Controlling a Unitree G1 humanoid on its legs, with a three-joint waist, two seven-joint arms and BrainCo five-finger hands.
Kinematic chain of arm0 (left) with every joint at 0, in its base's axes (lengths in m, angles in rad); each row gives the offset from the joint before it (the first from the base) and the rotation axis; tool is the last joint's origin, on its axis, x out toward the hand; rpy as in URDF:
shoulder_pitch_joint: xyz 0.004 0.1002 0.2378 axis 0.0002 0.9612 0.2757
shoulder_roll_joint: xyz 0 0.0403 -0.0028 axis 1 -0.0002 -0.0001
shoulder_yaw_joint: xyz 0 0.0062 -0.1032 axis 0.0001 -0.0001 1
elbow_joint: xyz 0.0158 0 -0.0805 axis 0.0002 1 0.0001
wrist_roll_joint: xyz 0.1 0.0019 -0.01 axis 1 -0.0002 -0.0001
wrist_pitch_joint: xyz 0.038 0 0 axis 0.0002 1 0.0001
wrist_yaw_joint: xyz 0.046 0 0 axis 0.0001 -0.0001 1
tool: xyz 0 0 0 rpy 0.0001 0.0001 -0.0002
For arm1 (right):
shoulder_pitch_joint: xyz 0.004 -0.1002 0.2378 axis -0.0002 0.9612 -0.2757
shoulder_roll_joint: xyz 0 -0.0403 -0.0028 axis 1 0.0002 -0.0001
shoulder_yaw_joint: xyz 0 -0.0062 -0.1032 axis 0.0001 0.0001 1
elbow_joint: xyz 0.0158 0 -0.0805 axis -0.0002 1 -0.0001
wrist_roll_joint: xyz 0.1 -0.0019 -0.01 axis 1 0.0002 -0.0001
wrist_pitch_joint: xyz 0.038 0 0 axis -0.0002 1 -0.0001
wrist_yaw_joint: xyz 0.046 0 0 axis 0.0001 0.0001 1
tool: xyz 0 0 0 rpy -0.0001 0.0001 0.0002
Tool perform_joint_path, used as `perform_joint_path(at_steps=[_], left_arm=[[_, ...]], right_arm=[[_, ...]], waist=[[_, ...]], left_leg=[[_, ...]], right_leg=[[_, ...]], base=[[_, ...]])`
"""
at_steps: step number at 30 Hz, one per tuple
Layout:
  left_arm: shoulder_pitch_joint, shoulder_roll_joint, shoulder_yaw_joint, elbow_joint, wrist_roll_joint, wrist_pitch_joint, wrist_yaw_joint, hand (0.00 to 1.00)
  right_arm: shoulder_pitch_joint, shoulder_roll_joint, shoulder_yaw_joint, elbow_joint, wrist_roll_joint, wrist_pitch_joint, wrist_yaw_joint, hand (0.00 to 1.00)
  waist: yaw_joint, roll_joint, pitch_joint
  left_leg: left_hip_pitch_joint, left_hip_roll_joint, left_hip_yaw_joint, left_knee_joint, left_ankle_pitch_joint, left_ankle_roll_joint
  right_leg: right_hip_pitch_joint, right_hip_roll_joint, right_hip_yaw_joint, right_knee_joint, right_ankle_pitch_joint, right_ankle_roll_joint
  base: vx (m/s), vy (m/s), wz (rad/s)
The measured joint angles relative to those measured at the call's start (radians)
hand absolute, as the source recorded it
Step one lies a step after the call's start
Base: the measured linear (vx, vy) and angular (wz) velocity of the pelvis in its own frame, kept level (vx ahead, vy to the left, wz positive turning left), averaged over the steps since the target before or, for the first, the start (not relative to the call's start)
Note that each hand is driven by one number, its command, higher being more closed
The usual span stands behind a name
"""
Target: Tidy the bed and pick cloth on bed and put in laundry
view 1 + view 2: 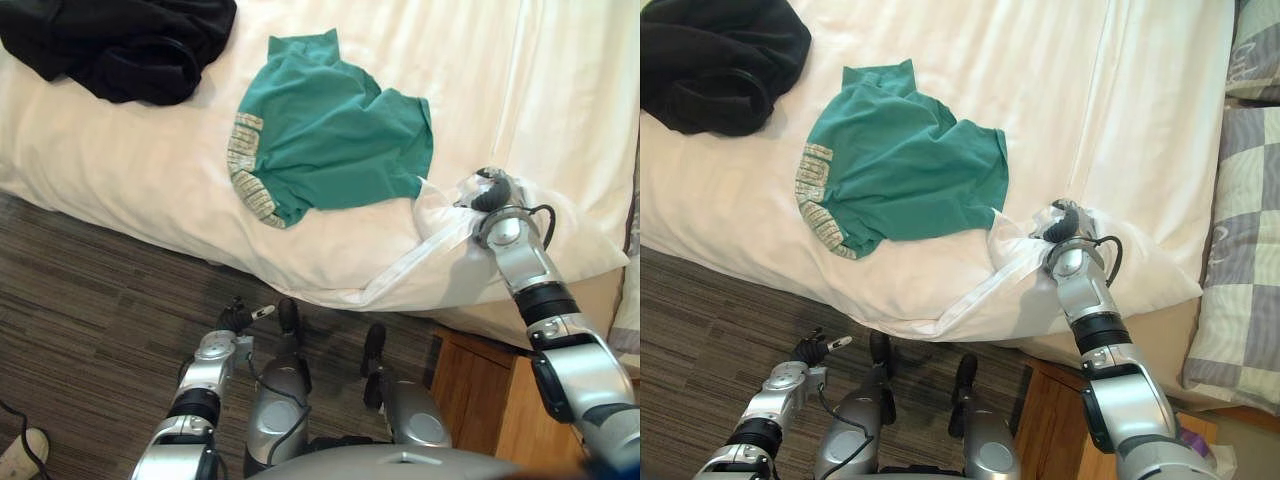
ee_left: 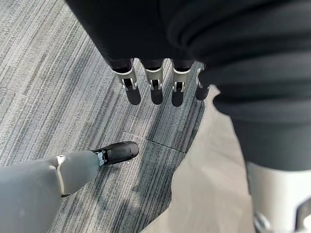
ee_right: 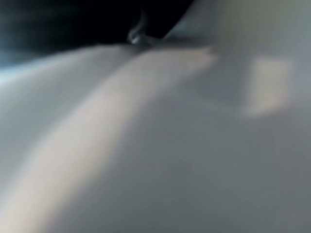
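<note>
A teal T-shirt [image 1: 330, 140] lies crumpled in the middle of the white duvet [image 1: 520, 80]. A black garment [image 1: 120, 45] is heaped on the bed left of the T-shirt. My right hand [image 1: 490, 192] sits at the duvet's near edge, just right of the T-shirt's hem, sunk into a raised, bunched fold of the white cover. White cloth presses close against it in the right wrist view. My left hand [image 1: 238, 318] hangs low beside the bed over the carpet, open, its fingers [image 2: 155, 85] straight and holding nothing.
Grey striped carpet [image 1: 90, 290] runs along the bed's near side. A wooden nightstand [image 1: 490, 390] stands at the lower right under my right arm. Checked grey pillows [image 1: 1240, 250] lie at the right end of the bed. A pale shoe [image 1: 22, 455] shows at the lower left edge.
</note>
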Motion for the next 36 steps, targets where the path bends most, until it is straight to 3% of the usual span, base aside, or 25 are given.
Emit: perform_joint_path(at_steps=[11, 16, 20, 23, 28, 29, 32, 36], left_arm=[[0.000, 0.004, -0.023, -0.029, 0.034, 0.046, -0.016, 0.00], [0.005, 0.003, -0.026, -0.040, 0.041, 0.050, -0.019, 0.00], [0.055, -0.006, -0.027, -0.066, 0.042, 0.052, -0.013, 0.00], [0.101, -0.017, -0.027, -0.066, 0.042, 0.052, -0.012, 0.00], [0.243, -0.071, -0.030, -0.052, 0.042, 0.059, -0.012, 0.00], [0.254, -0.077, -0.030, -0.043, 0.042, 0.059, -0.012, 0.00], [0.283, -0.102, -0.033, -0.021, 0.043, 0.048, -0.014, 0.00], [0.319, -0.124, -0.060, 0.022, 0.043, 0.007, -0.024, 0.00]], right_arm=[[0.072, 0.042, 0.000, -0.003, 0.004, -0.008, 0.014, 1.00], [0.122, 0.049, -0.010, -0.052, 0.037, -0.026, -0.014, 1.00], [0.270, 0.091, -0.070, -0.239, 0.083, -0.034, -0.047, 1.00], [0.398, 0.121, -0.124, -0.374, 0.121, -0.040, -0.058, 1.00], [0.705, 0.129, -0.217, -0.575, 0.196, -0.090, -0.066, 1.00], [0.738, 0.135, -0.226, -0.588, 0.200, -0.097, -0.066, 0.00], [0.838, 0.197, -0.277, -0.607, 0.271, -0.150, -0.099, 0.00], [0.945, 0.309, -0.330, -0.517, 0.533, -0.265, -0.136, 0.00]], waist=[[0.001, -0.022, -0.004], [0.002, -0.027, -0.006], [-0.004, -0.064, -0.033], [-0.025, -0.068, -0.039], [-0.094, -0.053, -0.182], [-0.101, -0.047, -0.201], [-0.139, -0.009, -0.229], [-0.172, 0.056, -0.263]], left_leg=[[0.012, 0.019, 0.005, -0.001, 0.010, -0.016], [0.023, 0.023, 0.007, -0.001, 0.013, -0.020], [0.032, 0.007, 0.025, -0.005, 0.013, -0.024], [0.065, 0.005, 0.042, -0.006, 0.016, -0.028], [0.106, 0.007, 0.084, -0.007, -0.009, -0.051], [0.110, 0.006, 0.091, -0.007, -0.012, -0.051], [0.144, 0.005, 0.122, -0.007, -0.023, -0.055], [0.175, -0.001, 0.139, -0.007, -0.037, -0.055]], right_leg=[[0.014, 0.018, 0.006, -0.003, 0.000, -0.001], [0.027, 0.023, 0.026, -0.013, -0.002, 0.000], [0.034, 0.006, 0.037, -0.023, -0.055, 0.008], [0.059, 0.011, 0.054, -0.022, -0.071, 0.009], [0.066, 0.013, 0.109, -0.016, -0.107, 0.016], [0.067, 0.012, 0.112, -0.016, -0.111, 0.015], [0.084, 0.010, 0.138, -0.017, -0.114, 0.015], [0.100, 0.004, 0.150, -0.023, -0.119, 0.016]], base=[[0.00, -0.008, -0.02], [0.00, -0.002, -0.01], [-0.01, -0.032, -0.12], [0.01, -0.032, -0.12], [0.04, -0.026, -0.30], [0.05, -0.013, -0.40], [0.03, 0.000, -0.31], [0.01, 0.012, -0.11]])
